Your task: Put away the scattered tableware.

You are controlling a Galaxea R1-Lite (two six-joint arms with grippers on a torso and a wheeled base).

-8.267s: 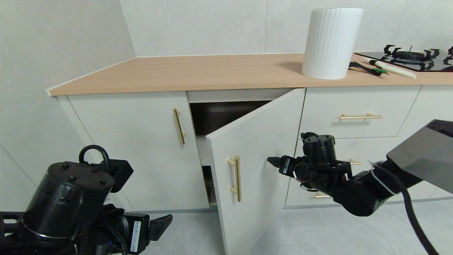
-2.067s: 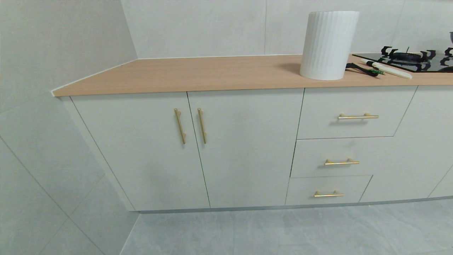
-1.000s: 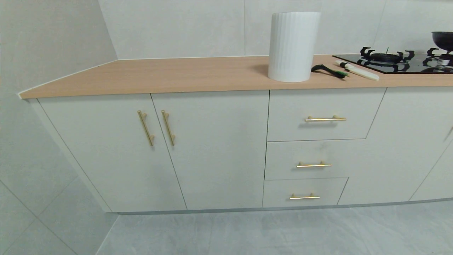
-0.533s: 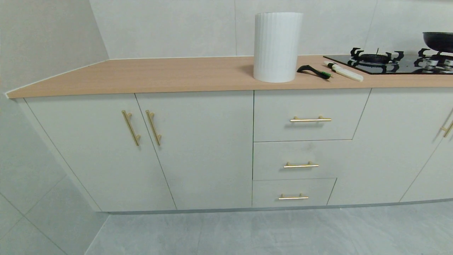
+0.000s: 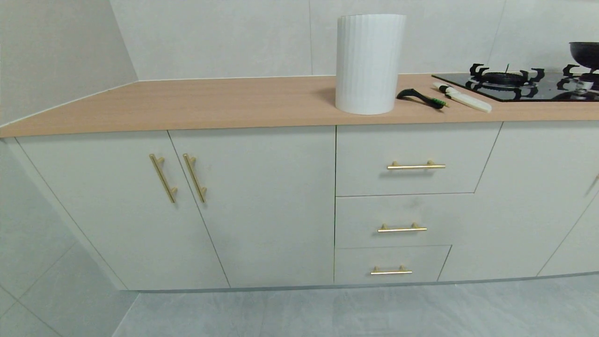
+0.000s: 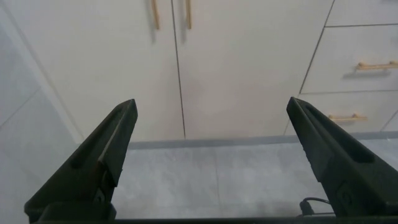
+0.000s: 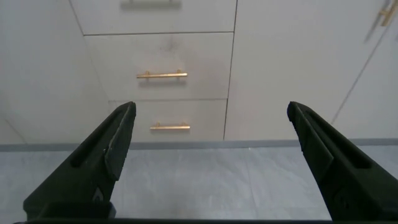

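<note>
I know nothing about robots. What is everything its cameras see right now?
tall white ribbed cylinder: one, white, upright on the light wooden countertop.
black-handled utensil: one, black with green, lying beside the cylinder.
pale long utensil: one, cream, lying between that utensil and the hob.
black gas hob: one, set in the countertop, right.
dark pan: one, black, on the hob.
cabinet doors: four, pale grey, shut, under the countertop.
drawers: three, pale grey, shut, stacked between the doors.
left gripper: one, black, open, low before the doors.
right gripper: one, black, open, low before the drawers.
</note>
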